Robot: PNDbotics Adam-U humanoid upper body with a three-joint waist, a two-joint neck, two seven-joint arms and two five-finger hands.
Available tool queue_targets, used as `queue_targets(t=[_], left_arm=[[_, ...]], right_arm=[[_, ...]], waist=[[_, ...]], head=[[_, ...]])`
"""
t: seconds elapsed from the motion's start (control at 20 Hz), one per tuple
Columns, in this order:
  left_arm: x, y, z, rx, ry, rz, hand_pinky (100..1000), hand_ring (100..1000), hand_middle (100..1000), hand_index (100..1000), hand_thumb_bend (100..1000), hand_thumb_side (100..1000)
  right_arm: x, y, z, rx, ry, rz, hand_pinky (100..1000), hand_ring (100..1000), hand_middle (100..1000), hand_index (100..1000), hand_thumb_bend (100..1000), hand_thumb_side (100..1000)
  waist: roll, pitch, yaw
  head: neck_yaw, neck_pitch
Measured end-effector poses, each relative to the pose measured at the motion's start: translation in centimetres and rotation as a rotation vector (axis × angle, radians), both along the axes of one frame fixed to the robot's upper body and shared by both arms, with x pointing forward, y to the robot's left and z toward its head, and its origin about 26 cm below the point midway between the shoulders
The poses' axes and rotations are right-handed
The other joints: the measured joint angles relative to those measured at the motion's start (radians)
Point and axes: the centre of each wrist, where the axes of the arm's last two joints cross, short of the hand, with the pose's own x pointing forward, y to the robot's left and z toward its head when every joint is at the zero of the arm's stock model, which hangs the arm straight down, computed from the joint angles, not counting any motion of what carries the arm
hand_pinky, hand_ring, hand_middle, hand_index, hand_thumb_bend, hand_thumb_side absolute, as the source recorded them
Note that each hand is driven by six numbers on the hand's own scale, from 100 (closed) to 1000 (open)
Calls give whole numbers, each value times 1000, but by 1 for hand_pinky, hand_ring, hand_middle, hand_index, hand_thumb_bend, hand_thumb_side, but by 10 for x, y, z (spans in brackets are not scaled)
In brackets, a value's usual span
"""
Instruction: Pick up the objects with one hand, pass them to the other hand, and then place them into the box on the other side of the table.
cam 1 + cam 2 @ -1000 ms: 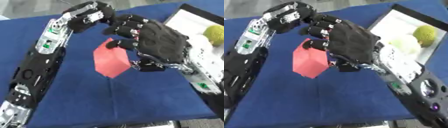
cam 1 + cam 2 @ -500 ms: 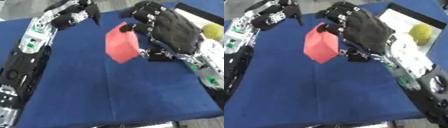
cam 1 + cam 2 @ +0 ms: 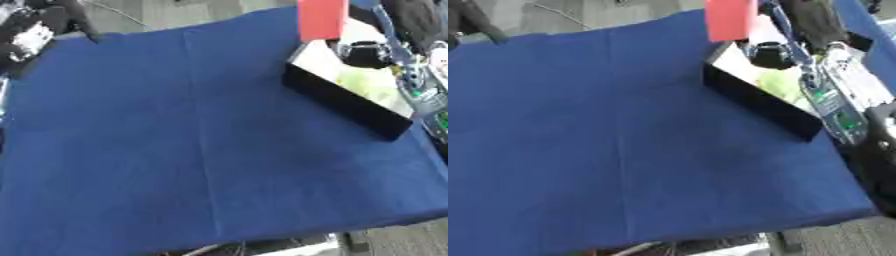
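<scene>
My right hand (image 3: 811, 20) is up at the top right edge over the box (image 3: 346, 102), mostly cut off and blurred, so I can't tell whether its fingers are curled on anything. The red block (image 3: 321, 19) sits just to its left at the top edge, above the box's far left side; yellow-green stuff lies in the box under my forearm. My left hand (image 3: 35, 30) is well away at the top left corner of the blue surface (image 3: 175, 150), finger state unreadable.
</scene>
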Motion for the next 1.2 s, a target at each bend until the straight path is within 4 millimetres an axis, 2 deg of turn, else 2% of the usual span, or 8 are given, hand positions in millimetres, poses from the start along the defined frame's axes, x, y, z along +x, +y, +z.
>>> queue_targets(t=[0.05, 0.15, 0.25, 0.45, 0.65, 0.8, 0.95, 1.2], left_arm=[[-4, 4, -2, -15, 6, 7, 642, 548, 491, 617, 100, 567], [-10, 10, -6, -40, 19, 24, 643, 549, 492, 618, 100, 577], [-16, 14, -8, -61, 26, 33, 644, 550, 493, 619, 100, 583], [-22, 13, -12, -92, 41, 30, 645, 551, 494, 620, 100, 594], [-25, 11, -15, -96, 56, 21, 644, 551, 494, 620, 100, 607], [-25, 11, -20, -87, 72, 20, 645, 551, 494, 620, 100, 614], [-26, 11, -23, -80, 86, 20, 645, 551, 494, 619, 100, 620], [-27, 10, -28, -84, 103, 22, 645, 552, 494, 619, 100, 624]], right_arm=[[5, -13, -6, 47, 16, -52, 783, 992, 896, 763, 100, 281], [13, -36, -19, 92, 81, -131, 849, 1000, 946, 996, 100, 478], [15, -52, -30, 62, 194, -161, 901, 1000, 970, 1000, 100, 656], [12, -55, -31, -137, 471, -129, 962, 1000, 991, 1000, 135, 777], [3, -43, -11, -365, 661, -123, 996, 988, 1000, 1000, 437, 674], [-4, -34, 8, -486, 760, -150, 1000, 976, 1000, 1000, 449, 509], [-12, -28, 25, -566, 813, -192, 1000, 956, 1000, 1000, 445, 507], [-36, -12, 56, -611, 601, -232, 983, 924, 1000, 1000, 437, 369]], waist=[[0, 0, 8], [0, 0, 22], [-2, -1, 28], [-13, -4, 30], [-21, -7, 21], [-31, -14, 17], [-39, -21, 17], [-41, -22, 7]], head=[[-12, 0], [-33, 0], [-48, 0], [-57, 0], [-55, 0], [-49, 0], [-47, 0], [-25, 0]])
